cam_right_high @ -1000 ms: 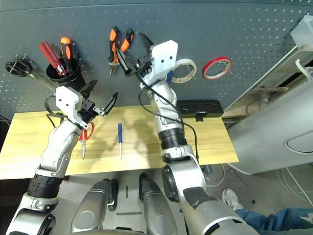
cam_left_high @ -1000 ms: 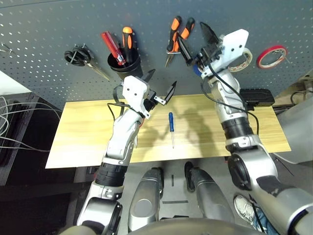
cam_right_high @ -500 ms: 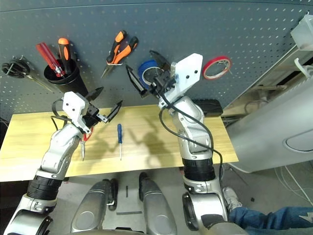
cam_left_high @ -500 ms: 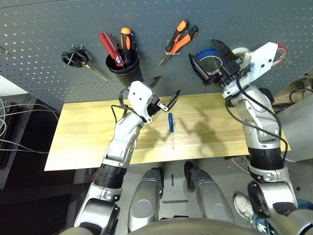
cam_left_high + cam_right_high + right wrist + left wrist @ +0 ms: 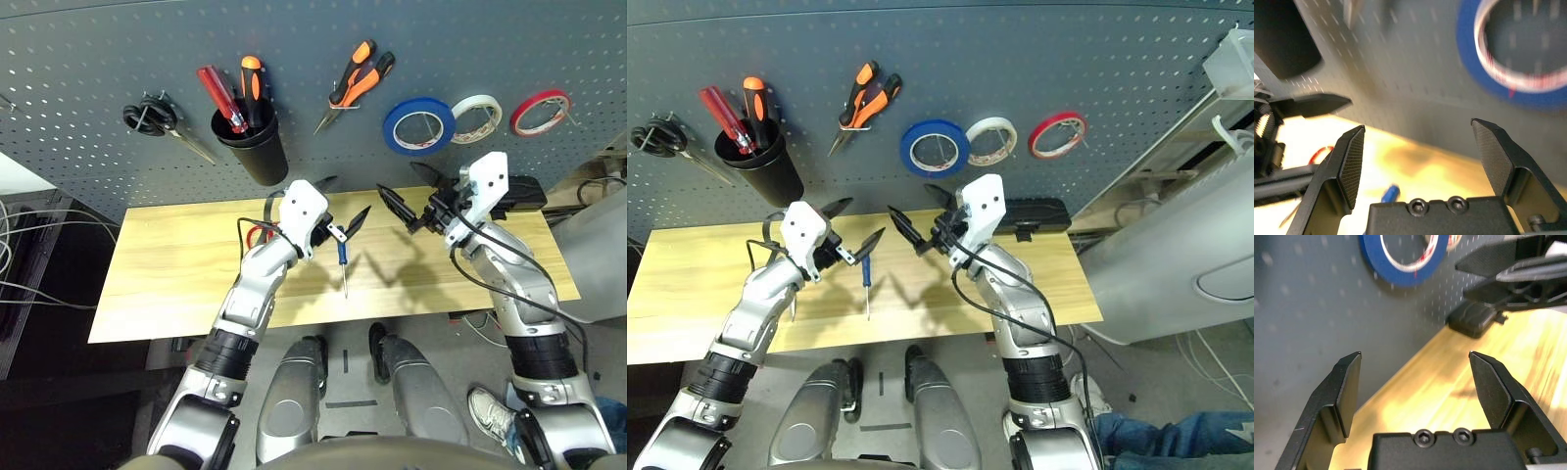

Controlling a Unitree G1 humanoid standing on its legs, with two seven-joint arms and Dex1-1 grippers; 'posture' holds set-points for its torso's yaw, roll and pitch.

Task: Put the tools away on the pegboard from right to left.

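The blue tape roll (image 5: 418,125) hangs on the pegboard (image 5: 98,59), and the orange-and-black pliers (image 5: 355,80) hang to its left. On the wooden table lies the small blue-handled screwdriver (image 5: 343,257). The red-handled scissors (image 5: 257,235) lie mostly hidden behind my left forearm. My left gripper (image 5: 348,196) is open and empty, just above and left of the screwdriver. My right gripper (image 5: 397,181) is also open and empty, over the table to the screwdriver's right, its fingers pointing towards the left gripper. The left wrist view shows the tape roll (image 5: 1405,254) past my open left gripper (image 5: 1415,357).
A black cup holder (image 5: 252,142) on the board holds a red and an orange screwdriver. Black scissors (image 5: 152,116) hang at far left, and white tape (image 5: 476,117) and red tape (image 5: 542,112) at right. A black box (image 5: 524,194) sits at the table's back right.
My right gripper drew back from the blue tape roll, which now hangs on the board, and dropped over the table. My left gripper moved right towards the screwdriver.
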